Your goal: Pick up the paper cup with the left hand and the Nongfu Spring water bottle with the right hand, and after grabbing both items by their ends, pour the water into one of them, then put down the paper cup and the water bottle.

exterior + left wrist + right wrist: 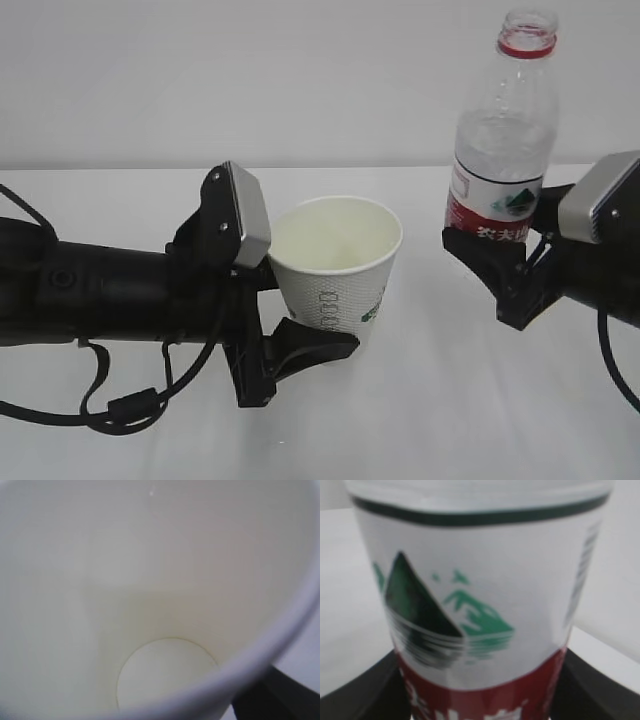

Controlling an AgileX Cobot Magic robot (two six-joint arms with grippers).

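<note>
The table (440, 420) is white and spreads under both arms, with a pale wall behind it. The left hand (300, 320) comes in from the left on a thick black arm, its grey block tilted above the fingers, and it is clamped on the cup (335, 265): one black finger wraps the lower front of the cup wall and the other is hidden behind it. The cup sits between those fingers, upright with a slight lean, its mouth above the fingers and its base just below them; whether the base touches the table cannot be told. From the left wrist the cup (150, 605) fills the view, cream inside with a round pale bottom, and no pool can be made out there. The right hand (495, 260) reaches in from the right and is clamped on the bottle (505, 140) at its red lower label. The bottle stands upright between the fingers, capless neck well above them. In the right wrist view the bottle (480, 605) sits between two black fingers (365, 690) at the bottom corners.
</note>
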